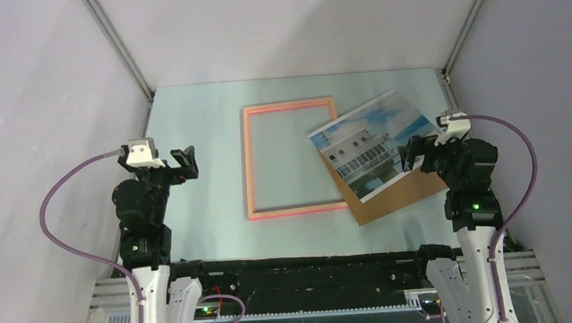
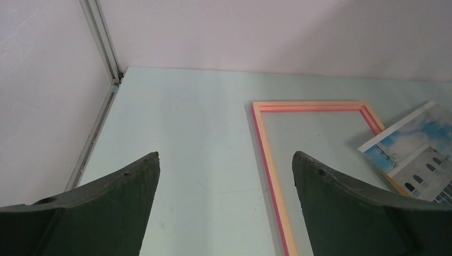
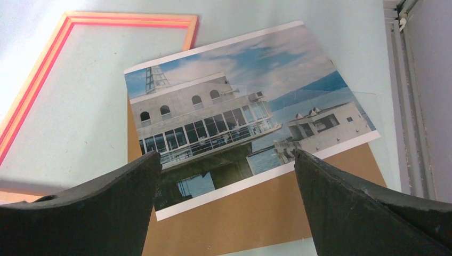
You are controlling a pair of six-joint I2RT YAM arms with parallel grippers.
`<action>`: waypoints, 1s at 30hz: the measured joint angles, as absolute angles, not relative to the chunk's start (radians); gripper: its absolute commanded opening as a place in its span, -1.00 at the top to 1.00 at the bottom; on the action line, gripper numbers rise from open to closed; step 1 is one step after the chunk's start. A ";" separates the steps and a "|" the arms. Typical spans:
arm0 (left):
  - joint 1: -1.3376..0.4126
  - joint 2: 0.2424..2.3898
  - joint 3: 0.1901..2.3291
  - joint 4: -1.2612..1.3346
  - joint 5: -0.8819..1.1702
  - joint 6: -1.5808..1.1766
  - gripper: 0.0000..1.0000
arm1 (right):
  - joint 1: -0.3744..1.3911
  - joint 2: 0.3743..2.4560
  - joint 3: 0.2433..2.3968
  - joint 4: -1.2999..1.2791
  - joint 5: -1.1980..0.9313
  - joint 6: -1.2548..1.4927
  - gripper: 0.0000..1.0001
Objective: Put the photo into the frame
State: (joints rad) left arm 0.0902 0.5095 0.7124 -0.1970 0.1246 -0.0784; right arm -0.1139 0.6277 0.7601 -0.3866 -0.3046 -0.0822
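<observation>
The frame [image 1: 248,164], a thin salmon-pink rectangle, lies flat mid-table; it also shows in the left wrist view [image 2: 269,160] and the right wrist view [image 3: 37,64]. The photo [image 1: 371,144] of a white building and blue sky lies tilted, face up, on a brown backing board [image 1: 399,195], its left corner over the frame's right edge. It lies in the middle of the right wrist view [image 3: 240,112]. My left gripper [image 1: 184,162] is open and empty, left of the frame. My right gripper [image 1: 412,155] is open and empty, above the photo's right edge.
The brown backing board [image 3: 277,213] lies under the photo, sticking out at its near side. White walls with aluminium posts [image 1: 119,44] close in the table on the left, back and right. A metal rail [image 3: 397,101] runs along the right table edge.
</observation>
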 measured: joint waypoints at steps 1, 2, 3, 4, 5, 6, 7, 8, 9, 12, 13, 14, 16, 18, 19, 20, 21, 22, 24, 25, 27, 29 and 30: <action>0.090 0.509 0.712 -0.197 0.124 -0.078 -0.97 | -0.113 0.628 0.760 -0.387 -0.305 -0.082 -1.00; 0.090 0.509 0.712 -0.197 0.124 -0.078 -0.97 | -0.113 0.628 0.759 -0.387 -0.305 -0.082 -1.00; 0.090 0.510 0.712 -0.197 0.123 -0.078 -0.97 | -0.113 0.628 0.759 -0.387 -0.306 -0.082 -1.00; 0.090 0.510 0.712 -0.197 0.123 -0.078 -0.97 | -0.114 0.628 0.759 -0.387 -0.307 -0.082 -1.00; 0.090 0.510 0.712 -0.197 0.123 -0.078 -0.97 | -0.113 0.628 0.759 -0.387 -0.308 -0.082 -1.00; 0.090 0.510 0.712 -0.197 0.123 -0.078 -0.97 | -0.113 0.628 0.759 -0.387 -0.309 -0.082 -1.00; 0.090 0.509 0.712 -0.197 0.123 -0.078 -0.97 | -0.113 0.628 0.759 -0.387 -0.311 -0.082 -1.00; 0.090 0.510 0.712 -0.198 0.123 -0.078 -0.97 | -0.113 0.629 0.759 -0.387 -0.312 -0.082 -1.00; 0.090 0.510 0.712 -0.198 0.123 -0.078 -0.97 | -0.113 0.629 0.759 -0.387 -0.313 -0.082 -1.00; 0.090 0.509 0.712 -0.201 0.124 -0.078 -0.97 | -0.113 0.629 0.759 -0.387 -0.316 -0.083 -1.00; 0.090 0.509 0.712 -0.205 0.125 -0.078 -0.97 | -0.114 0.629 0.759 -0.387 -0.316 -0.083 -1.00; 0.090 0.510 0.712 -0.209 0.128 -0.078 -0.97 | -0.113 0.629 0.759 -0.387 -0.316 -0.083 -1.00; 0.090 0.511 0.712 -0.218 0.140 -0.077 -0.97 | -0.113 0.630 0.759 -0.386 -0.318 -0.087 -1.00; 0.090 0.517 0.712 -0.228 0.163 -0.078 -0.97 | -0.107 0.637 0.759 -0.386 -0.320 -0.091 -1.00; 0.090 0.523 0.713 -0.230 0.174 -0.078 -0.97 | -0.101 0.643 0.759 -0.386 -0.320 -0.096 -1.00; 0.090 0.535 0.716 -0.235 0.189 -0.078 -0.97 | -0.092 0.649 0.759 -0.386 -0.321 -0.101 -1.00; 0.090 0.553 0.721 -0.240 0.197 -0.078 -0.97 | -0.079 0.657 0.759 -0.385 -0.323 -0.106 -1.00; 0.088 0.575 0.729 -0.244 0.206 -0.078 -0.97 | -0.068 0.665 0.760 -0.384 -0.327 -0.110 -1.00; 0.075 0.623 0.744 -0.250 0.213 -0.074 -0.97 | -0.043 0.696 0.762 -0.384 -0.343 -0.117 -1.00; 0.064 0.648 0.751 -0.250 0.212 -0.070 -0.97 | -0.032 0.714 0.765 -0.383 -0.353 -0.118 -1.00; 0.027 0.696 0.765 -0.250 0.208 -0.067 -0.97 | -0.010 0.757 0.774 -0.377 -0.368 -0.117 -0.99; -0.020 0.743 0.769 -0.250 0.195 -0.061 -0.97 | 0.017 0.799 0.781 -0.362 -0.371 -0.116 -1.00; -0.051 0.768 0.769 -0.252 0.185 -0.059 -0.97 | 0.037 0.821 0.785 -0.353 -0.370 -0.116 -1.00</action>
State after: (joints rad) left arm -0.0513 0.7681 0.7692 -0.2516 0.1848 -0.0593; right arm 0.0372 0.8211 0.7845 -0.3527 -0.3698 -0.1162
